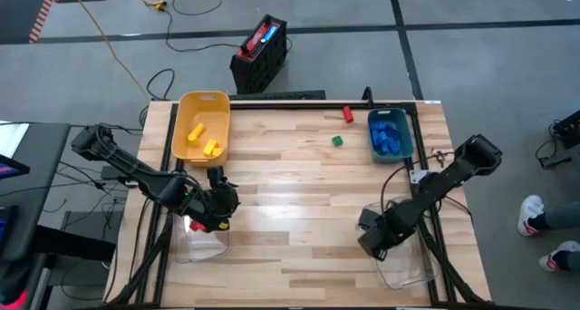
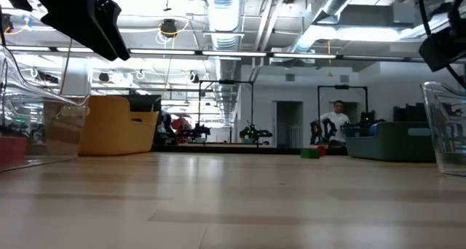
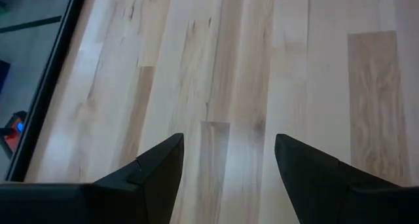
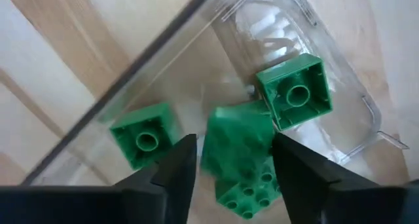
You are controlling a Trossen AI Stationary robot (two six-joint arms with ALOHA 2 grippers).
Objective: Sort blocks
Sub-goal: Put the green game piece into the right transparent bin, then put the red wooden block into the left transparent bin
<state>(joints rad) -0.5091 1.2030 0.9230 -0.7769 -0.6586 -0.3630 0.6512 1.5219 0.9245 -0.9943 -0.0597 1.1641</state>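
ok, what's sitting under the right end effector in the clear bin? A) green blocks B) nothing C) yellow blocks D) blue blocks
A: the right wrist view shows the right end effector over the clear bin, with green blocks lying inside it.
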